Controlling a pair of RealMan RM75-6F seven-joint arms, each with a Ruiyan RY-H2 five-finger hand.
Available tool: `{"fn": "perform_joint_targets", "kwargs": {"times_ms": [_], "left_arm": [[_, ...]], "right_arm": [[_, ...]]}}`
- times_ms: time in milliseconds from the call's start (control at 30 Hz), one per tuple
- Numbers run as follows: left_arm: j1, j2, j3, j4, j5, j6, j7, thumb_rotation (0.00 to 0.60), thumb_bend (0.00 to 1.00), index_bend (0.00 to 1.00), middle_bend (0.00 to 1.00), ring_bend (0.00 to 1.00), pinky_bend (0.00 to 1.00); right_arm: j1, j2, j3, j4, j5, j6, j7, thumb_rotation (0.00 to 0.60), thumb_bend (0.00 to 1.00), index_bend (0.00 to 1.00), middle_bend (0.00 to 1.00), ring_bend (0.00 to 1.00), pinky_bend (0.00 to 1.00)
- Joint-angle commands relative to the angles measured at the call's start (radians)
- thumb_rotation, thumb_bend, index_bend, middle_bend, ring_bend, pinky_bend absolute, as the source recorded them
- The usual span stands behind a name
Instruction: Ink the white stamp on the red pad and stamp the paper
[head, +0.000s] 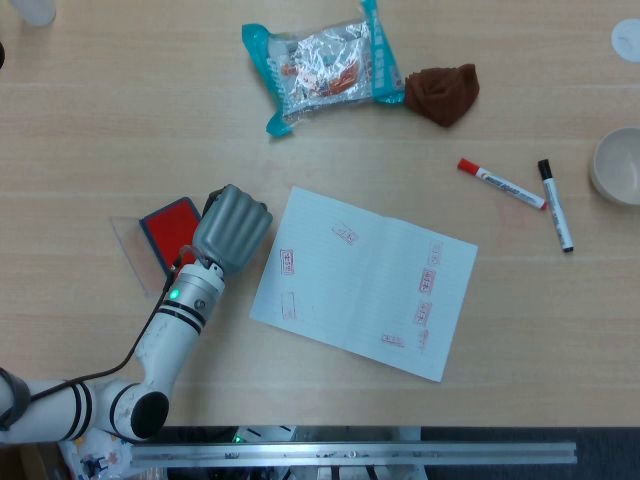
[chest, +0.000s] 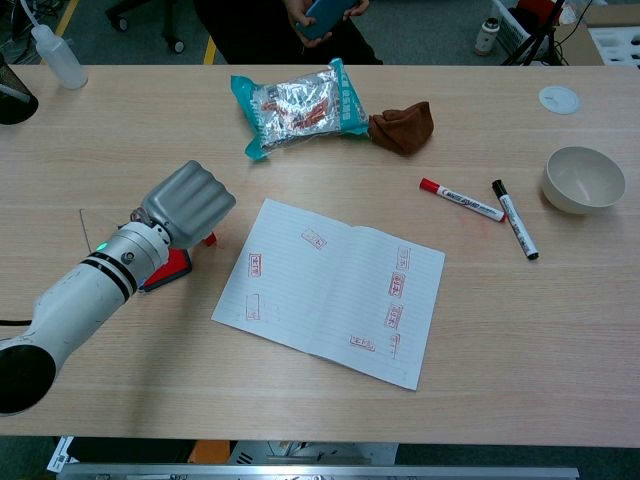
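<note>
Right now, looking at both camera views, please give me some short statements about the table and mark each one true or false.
1. The left hand is over the right edge of the red ink pad. True.
2. The paper has no stamp marks. False: several red marks show on it.
3. Two markers lie right of the paper, the red-capped marker and the black-capped marker. True.
4. The brown cloth lies on the paper. False: it sits beside the snack bag, apart from the paper.
5. The bowl is at the table's left edge. False: right side.
</note>
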Motion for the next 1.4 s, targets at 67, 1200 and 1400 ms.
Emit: {"fn": "perform_joint_targets", "kwargs": {"times_ms": [67, 1200, 1400], "left_arm": [[0.000, 0.004, 0.000, -0.003, 0.002, 0.001, -0.001, 0.600, 0.26, 0.50, 1.00, 1.00, 1.00], [0.071, 0.397, -0.127, -0.479, -0.066, 0.037, -0.380, 0.600, 0.26, 0.42, 0.85, 0.91, 1.00], [0.147, 0.481, -0.101, -0.470, 0.027, 0.086, -0.551, 0.600, 0.26, 0.42, 0.77, 0.82, 1.00]], "right_arm": [[0.001, 0.000, 0.000, -0.002, -0.001, -0.001, -0.002, 0.600, 0.20, 0.24, 0.38, 0.29, 0.32], [0.025, 0.025, 0.007, -0.034, 0.029, -0.056, -0.025, 0.600, 0.20, 0.24, 0.38, 0.29, 0.32], [0.037, 0.033, 0.002, -0.052, 0.028, -0.084, -0.056, 0.600, 0.20, 0.26, 0.38, 0.29, 0.32]]}}
